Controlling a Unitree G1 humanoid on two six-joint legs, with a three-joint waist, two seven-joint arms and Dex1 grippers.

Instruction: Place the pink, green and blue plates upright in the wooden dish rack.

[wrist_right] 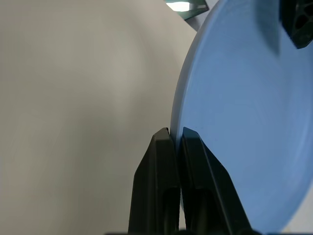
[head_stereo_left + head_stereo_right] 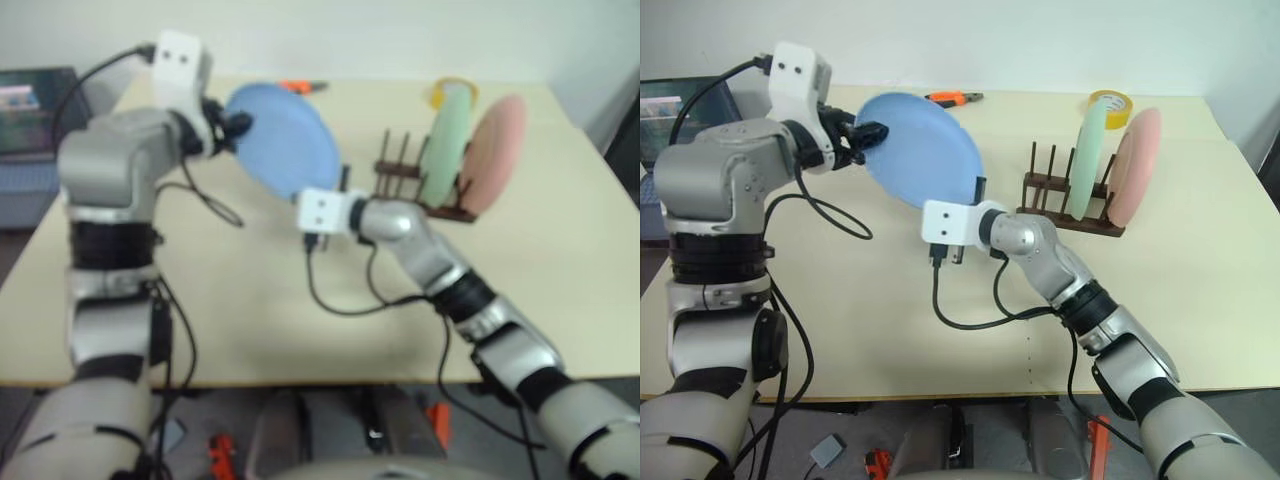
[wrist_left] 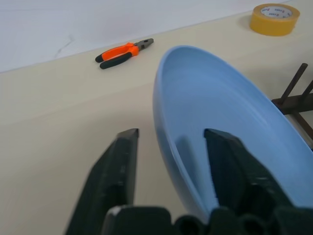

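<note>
From the head views, the blue plate (image 2: 920, 150) is held in the air on edge above the tabletop (image 2: 890, 290), at about nine o'clock from the wooden dish rack (image 2: 1072, 205). The right hand (image 2: 980, 190) pinches its lower rim, fingers closed on it, while the left hand (image 2: 868, 135) sits at the plate's far rim at ten o'clock with its fingers spread. This looks like a handover: the right arm is on the rack's side, so it can carry the plate over, and the left seems to be letting go. The green plate (image 2: 1089, 160) and pink plate (image 2: 1135, 165) already stand upright between the pegs, which leaves the pegs nearest the blue plate free.

In the left wrist view, the two black fingers (image 3: 117, 181) stand apart on either side of the blue plate's rim, one outside and one over the bowl, with a gap showing on the outer side. Beyond lie orange pliers (image 3: 124, 50) at eleven o'clock and a roll of yellow tape (image 3: 275, 18) at one o'clock, both resting on the tabletop.

In the right wrist view, the fingers are pressed narrow onto the plate's thin edge, holding it nearly vertical, as the rack's slots require.

The tabletop is plain pale beige, set against a white wall; a screen (image 2: 685, 120) stands off its edge at nine o'clock.
</note>
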